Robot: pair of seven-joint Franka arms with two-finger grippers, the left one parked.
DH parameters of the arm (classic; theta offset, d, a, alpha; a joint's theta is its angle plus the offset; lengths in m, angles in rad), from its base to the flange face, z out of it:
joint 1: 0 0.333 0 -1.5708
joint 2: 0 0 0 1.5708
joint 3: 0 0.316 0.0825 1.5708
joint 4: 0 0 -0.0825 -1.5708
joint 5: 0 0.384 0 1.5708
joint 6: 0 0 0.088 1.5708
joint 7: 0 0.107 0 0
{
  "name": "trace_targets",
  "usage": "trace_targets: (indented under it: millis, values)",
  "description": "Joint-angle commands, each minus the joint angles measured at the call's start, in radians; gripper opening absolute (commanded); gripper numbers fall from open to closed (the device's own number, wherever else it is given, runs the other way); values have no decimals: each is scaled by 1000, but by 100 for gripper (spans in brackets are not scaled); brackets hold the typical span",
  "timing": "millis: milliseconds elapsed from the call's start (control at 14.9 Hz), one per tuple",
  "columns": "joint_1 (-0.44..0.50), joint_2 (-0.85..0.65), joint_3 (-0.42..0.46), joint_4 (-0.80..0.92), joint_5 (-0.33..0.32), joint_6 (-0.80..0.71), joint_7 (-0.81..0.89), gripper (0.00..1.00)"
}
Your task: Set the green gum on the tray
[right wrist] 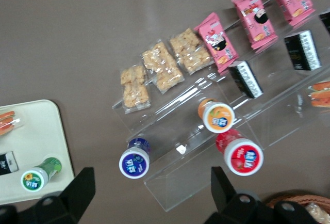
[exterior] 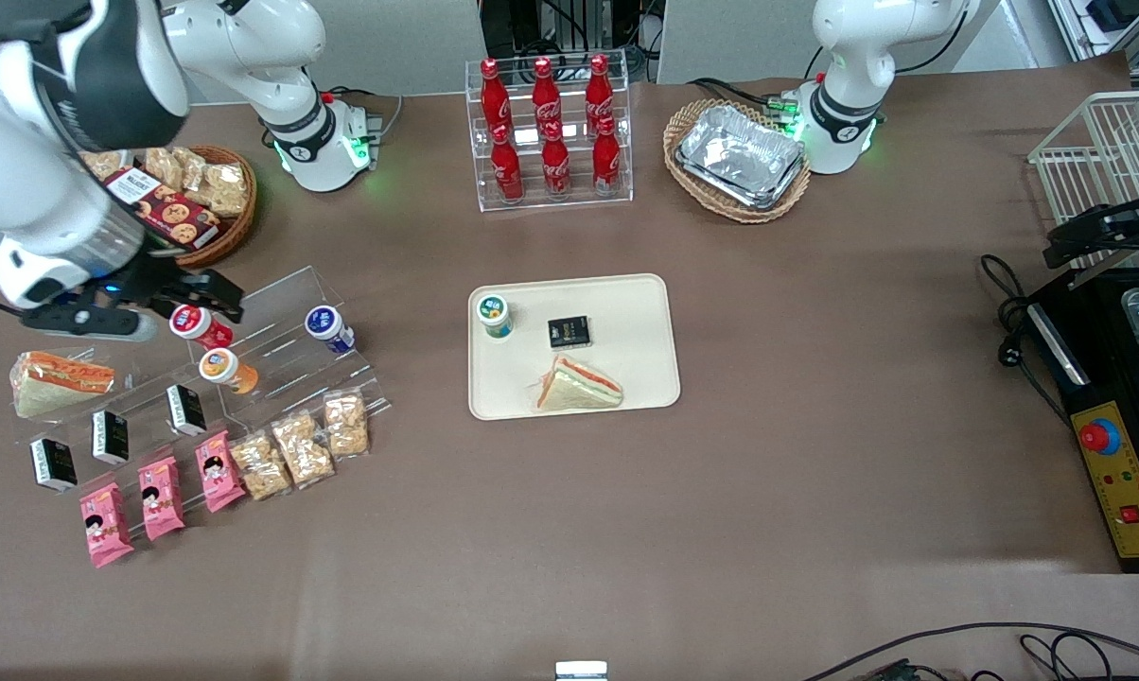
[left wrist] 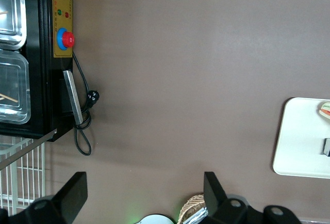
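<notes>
1. Your working gripper (exterior: 167, 293) hangs above the clear acrylic display stand (exterior: 276, 350) at the working arm's end of the table. Its fingers (right wrist: 82, 188) stand spread apart with nothing between them; it is released.

2. You will find the green gum (exterior: 494, 315) upright on the tray (exterior: 640, 312), near the tray's 10 o'clock corner in the front view. The right wrist view confirms it: green gum (right wrist: 40, 174) inside the tray (right wrist: 44, 126) rim, well apart from the gripper.

3. Also on the tray: a small black packet (exterior: 569, 332) just beside the gum, and a wrapped sandwich (exterior: 577, 388) nearer the front camera. Neither touches the gum.

4. Judgement: the placement looks done. The gum is seated on the tray, free of the fingers.

5. Risk, wrong pick: three look-alike bottles sit on the stand close under the gripper, namely the red-lidded bottle (exterior: 199, 324), the orange-lidded bottle (exterior: 226, 369) and the blue-lidded bottle (exterior: 328, 326). Any descent from here would land on one of them, most likely the blue.

6. Risk, knock-over: the gum is a narrow upright cylinder close to the tray rim. A return pass low over the tray could tip it or roll it off the low edge.

7. Risk, stand contact: a low sideways retreat could clip the acrylic steps and scatter the stock.
</notes>
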Motion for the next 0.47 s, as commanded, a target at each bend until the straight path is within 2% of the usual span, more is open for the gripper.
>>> trace_targets:
  millis: [0,268,403]
  values:
    - [-4,22,-31,138,18,-107,-32,100]
    - [-5,89,-45,305,15,-246,-33,100]
    - [-10,101,-47,329,16,-265,-35,100]
